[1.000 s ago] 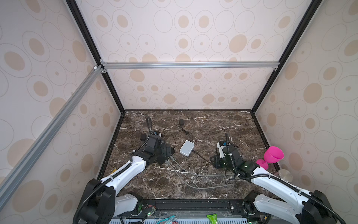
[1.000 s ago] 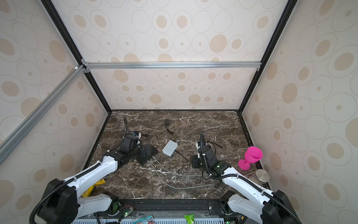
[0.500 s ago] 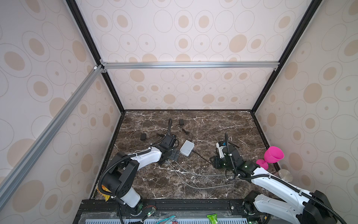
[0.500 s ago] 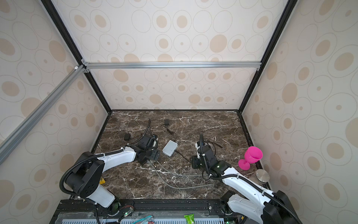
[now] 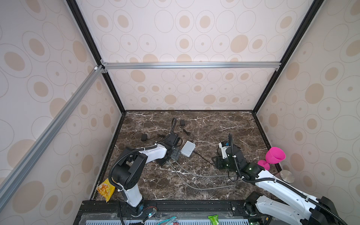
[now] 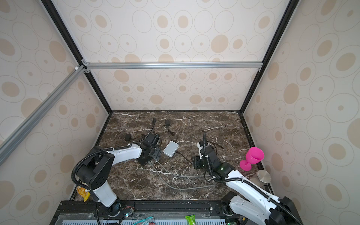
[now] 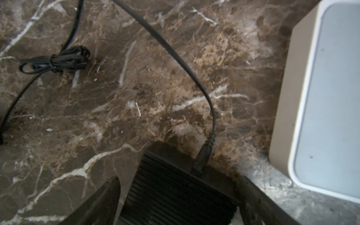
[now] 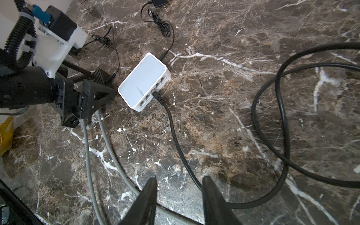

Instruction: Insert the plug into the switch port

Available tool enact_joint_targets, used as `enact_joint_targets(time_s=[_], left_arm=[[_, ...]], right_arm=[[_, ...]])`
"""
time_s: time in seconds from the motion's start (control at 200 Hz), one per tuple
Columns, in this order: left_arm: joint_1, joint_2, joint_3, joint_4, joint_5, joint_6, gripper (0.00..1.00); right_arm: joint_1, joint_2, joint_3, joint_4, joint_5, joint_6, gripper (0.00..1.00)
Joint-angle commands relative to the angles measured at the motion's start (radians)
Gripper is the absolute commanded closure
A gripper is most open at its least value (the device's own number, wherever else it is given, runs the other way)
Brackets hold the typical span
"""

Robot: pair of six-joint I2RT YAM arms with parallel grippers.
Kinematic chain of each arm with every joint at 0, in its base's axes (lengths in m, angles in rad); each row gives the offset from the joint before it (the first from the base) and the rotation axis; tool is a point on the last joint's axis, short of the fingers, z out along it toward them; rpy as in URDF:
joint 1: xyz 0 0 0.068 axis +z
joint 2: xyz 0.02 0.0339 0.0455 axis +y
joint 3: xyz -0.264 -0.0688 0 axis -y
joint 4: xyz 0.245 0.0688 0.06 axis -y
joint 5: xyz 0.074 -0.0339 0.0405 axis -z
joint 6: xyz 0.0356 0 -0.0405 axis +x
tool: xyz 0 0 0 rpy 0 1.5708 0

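Left of centre on the marble table point(image 5: 214, 126), left gripper point(image 7: 179, 181) straddles the black switch point(image 7: 181, 200), jaws spread, one each side, gaps showing. White switch point(image 5: 188, 149) sits just right of it, black plug point(image 8: 156, 95) seated in a middle port. Two grey cables point(image 8: 85, 155) leave the black switch's near end. Right gripper point(image 8: 180, 178) is further right, jaws apart and pinching nothing; the black cable point(image 8: 175, 140) runs through the gap.

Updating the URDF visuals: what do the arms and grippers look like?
Left arm and right arm: white shells, black joints, black corrugated conduit zip-tied alongside. Left gripper and right gripper: black, tapered wedge fingers.
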Motion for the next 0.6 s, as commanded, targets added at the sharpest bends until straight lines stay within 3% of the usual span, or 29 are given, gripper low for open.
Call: enact_joint_targets(time_s=[0.0,0.19,0.325,0.385,0.435,0.49,0.595], left_arm=[[0.008,0.013,0.026,-0.031,0.004,-0.013,0.18],[0.010,0.014,0.027,-0.026,0.024,-0.036,0.27],[0.016,0.017,0.039,-0.040,0.022,-0.052,0.25],[0.017,0.010,0.042,-0.042,0.021,-0.058,0.17],[0.016,-0.006,0.044,-0.039,0.023,-0.066,0.02],[0.016,-0.040,0.040,-0.022,0.039,-0.069,0.02],[0.016,-0.164,-0.002,0.085,0.080,-0.086,0.02]], right_arm=[[0.008,-0.018,-0.007,-0.025,0.019,-0.005,0.60],[0.008,-0.023,-0.003,-0.032,0.031,-0.009,0.60],[0.005,-0.032,0.007,-0.042,0.082,-0.031,0.59],[0.004,-0.049,0.022,-0.055,0.149,-0.081,0.57],[-0.003,-0.064,0.037,-0.060,0.234,-0.141,0.55],[-0.036,-0.079,0.056,-0.050,0.337,-0.221,0.52],[-0.109,-0.088,0.029,0.110,0.508,-0.386,0.33]])
